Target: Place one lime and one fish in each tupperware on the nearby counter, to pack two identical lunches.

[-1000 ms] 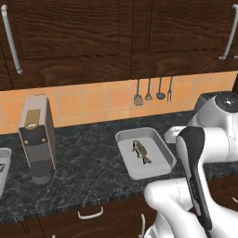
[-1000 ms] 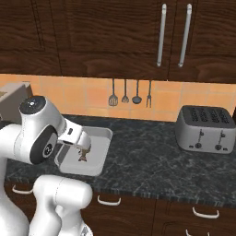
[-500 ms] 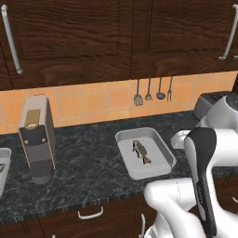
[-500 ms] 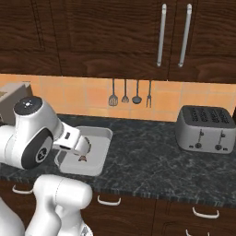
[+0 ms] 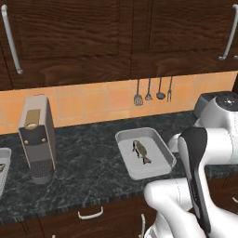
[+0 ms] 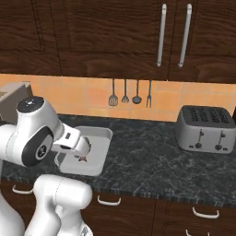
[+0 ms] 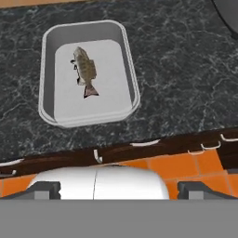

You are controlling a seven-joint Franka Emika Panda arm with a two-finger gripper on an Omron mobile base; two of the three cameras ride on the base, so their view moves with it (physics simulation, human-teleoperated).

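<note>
A pale grey tupperware lies on the dark speckled counter. One grey-brown fish rests inside it, tail toward the counter's front edge. My gripper hangs high above the counter's front edge, short of the tupperware, open and with nothing between its fingers. In the right base view the hand covers the near left part of the tupperware. At the far left a corner of another tupperware shows, with something dark in it. The lime is out of view.
A tall coffee machine stands left of the tupperware. A silver toaster sits on the right of the counter. Kitchen utensils hang on the orange tiled wall. Drawers with silver handles run below the counter.
The arm has shifted slightly, its dark forearm sliding a little right in the left base view. The fish and the tupperware lie as before, and the jaws stay open.
</note>
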